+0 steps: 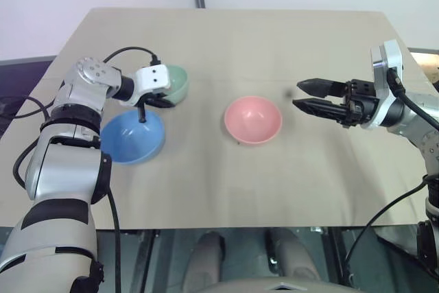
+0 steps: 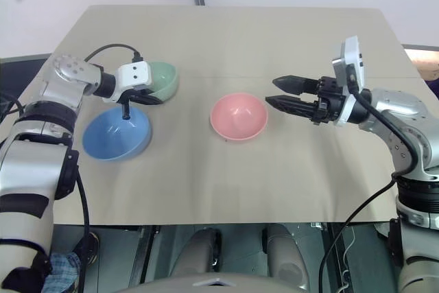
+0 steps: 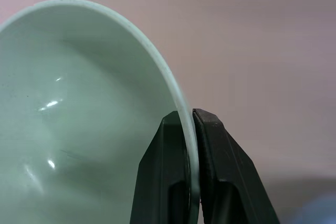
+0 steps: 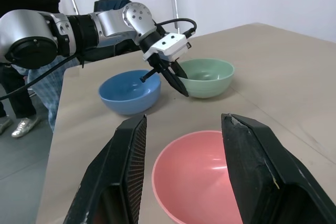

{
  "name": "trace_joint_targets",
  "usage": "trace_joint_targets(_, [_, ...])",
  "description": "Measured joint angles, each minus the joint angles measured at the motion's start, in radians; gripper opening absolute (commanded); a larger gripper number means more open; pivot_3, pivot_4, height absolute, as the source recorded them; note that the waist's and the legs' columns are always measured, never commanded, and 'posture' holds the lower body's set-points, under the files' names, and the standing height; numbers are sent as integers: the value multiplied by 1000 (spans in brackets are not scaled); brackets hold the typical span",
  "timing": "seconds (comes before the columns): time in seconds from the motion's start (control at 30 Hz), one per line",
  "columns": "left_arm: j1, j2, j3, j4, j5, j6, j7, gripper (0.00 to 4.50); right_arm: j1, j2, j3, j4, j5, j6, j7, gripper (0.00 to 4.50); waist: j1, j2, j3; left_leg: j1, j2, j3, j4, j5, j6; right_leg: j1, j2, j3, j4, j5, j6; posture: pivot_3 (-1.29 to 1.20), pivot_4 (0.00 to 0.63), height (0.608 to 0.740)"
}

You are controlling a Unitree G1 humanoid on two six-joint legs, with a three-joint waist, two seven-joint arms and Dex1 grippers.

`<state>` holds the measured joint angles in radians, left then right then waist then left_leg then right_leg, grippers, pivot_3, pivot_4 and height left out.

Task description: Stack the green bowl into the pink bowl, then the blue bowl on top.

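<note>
Three bowls on the table: one green bowl (image 1: 177, 81), one pink bowl (image 1: 252, 119), one blue bowl (image 1: 132, 136).

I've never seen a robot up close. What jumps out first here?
Three bright bowls on a tan table: the pink bowl in the middle, the blue bowl and green bowl to the left. The left gripper pinches the green bowl's rim, while the right gripper hangs open right of the pink one.

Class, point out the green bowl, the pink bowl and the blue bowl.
green bowl (image 4: 212, 77): right wrist view, inner wall.
pink bowl (image 1: 253, 119): left eye view, inside bottom.
blue bowl (image 1: 132, 138): left eye view, inside bottom.
</note>
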<state>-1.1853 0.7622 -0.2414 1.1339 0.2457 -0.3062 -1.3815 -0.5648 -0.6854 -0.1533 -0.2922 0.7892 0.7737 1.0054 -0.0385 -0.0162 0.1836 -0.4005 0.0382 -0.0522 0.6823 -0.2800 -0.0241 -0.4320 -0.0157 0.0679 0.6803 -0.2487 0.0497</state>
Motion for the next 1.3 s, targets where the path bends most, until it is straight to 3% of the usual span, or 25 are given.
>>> trace_joint_targets(0.27, [-45, -32, -6, -215, -99, -155, -178, 107, 0, -1, 1, 0, 0, -16, 9, 2541, -1, 0, 0, 0, 0, 0, 1, 0, 0, 0, 0, 0, 0, 0, 0, 0, 150, 740])
trace_joint_targets(0.43, [25, -12, -117, -420, -285, -207, -229, 107, 1, -3, 2, -1, 1, -16, 8, 2541, -6, 0, 0, 1, 0, 0, 1, 0, 0, 0, 0, 1, 1, 0, 0, 0, 150, 740])
trace_joint_targets(0.67, [93, 33, -242, -557, -369, -278, -229, 107, 34, -57, -6, -3, 0, -35, 23, 2541, -2, 0, 0, 1, 0, 0, 3, 0, 0, 1, 0, 1, 2, 0, 0, 0, 150, 740])
trace_joint_targets(1.13, [109, 3, -314, -591, -445, -338, -229, 107, 159, -246, -30, 51, -74, -107, 137, 2541, -2, 0, 0, 1, 0, 0, 3, 0, 0, 1, 0, 1, 1, 0, 0, 0, 150, 740])
trace_joint_targets(1.3, [110, -1, -334, -591, -456, -358, -229, 107, 164, -260, -53, 58, -79, -123, 144, 2541, -1, 0, 0, 1, 0, 0, 3, 0, 0, 1, 0, 1, 1, 0, 0, 0, 150, 740])
